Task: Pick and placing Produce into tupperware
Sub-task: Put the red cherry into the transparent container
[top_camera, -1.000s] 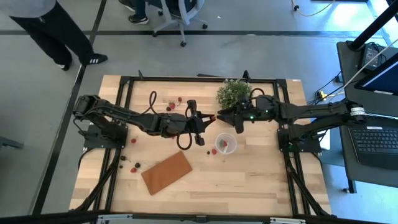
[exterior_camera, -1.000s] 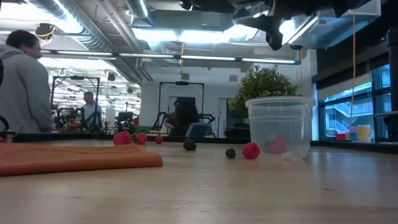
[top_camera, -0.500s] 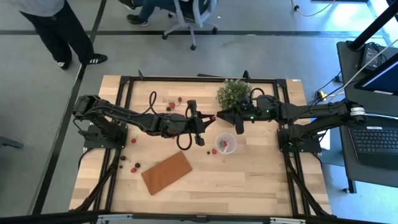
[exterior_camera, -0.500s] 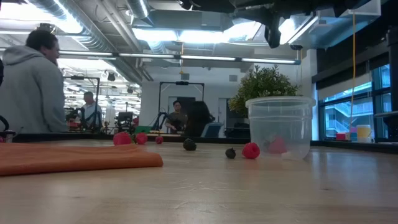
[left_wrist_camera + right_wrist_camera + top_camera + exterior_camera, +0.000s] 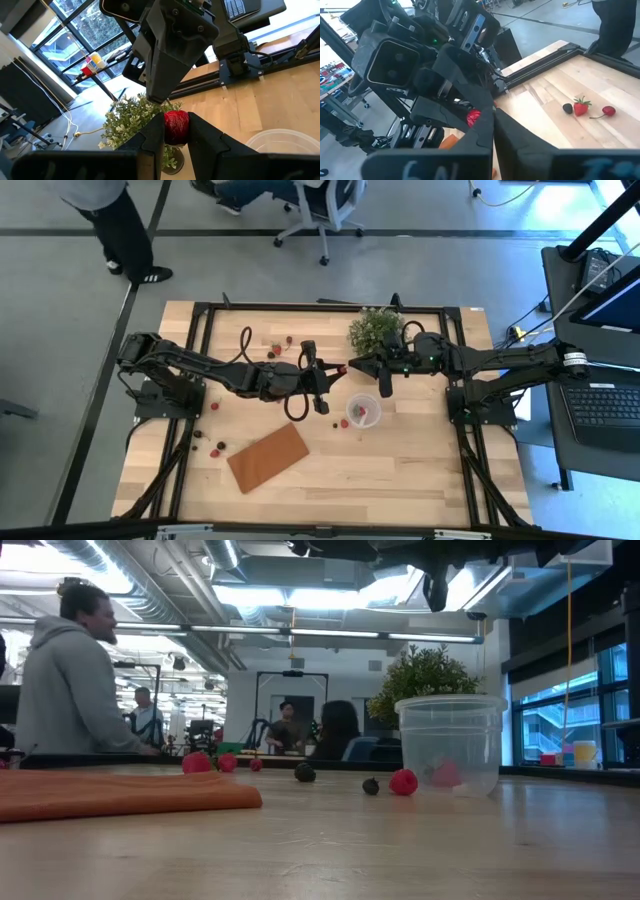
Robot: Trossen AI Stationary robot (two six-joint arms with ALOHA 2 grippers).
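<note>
Red fruit (image 5: pixel 176 127), a small berry-like piece, sat pinched between the fingers (image 5: pixel 150 145) of the left gripper (image 5: pixel 335 370), held up above the table (image 5: pixel 400 470) near its middle. The right gripper (image 5: pixel 352 366) met it nose to nose, its fingers (image 5: pixel 515 137) pressed together with no gap; from its own wrist camera their tips lay against the red piece (image 5: pixel 473 116), though whether they gripped it could not be told. Both grippers hung just in front of the plant (image 5: pixel 375 328) and just behind the cup (image 5: pixel 362 409).

The clear cup stood upright on the wood, right of centre, with a red piece (image 5: pixel 446 774) inside it. Just outside its wall lay another red piece (image 5: pixel 403 781), and a dark berry (image 5: pixel 371 785) beside that. More produce was scattered on the left part of the table: red pieces (image 5: pixel 277 348) near the far edge, and a red and a dark piece (image 5: pixel 217 448) near the brown board (image 5: pixel 267 457), which lay flat towards the front.

In the low view a person in a grey hoodie (image 5: pixel 70 690) stood beyond the table, with other people farther back in the room.
</note>
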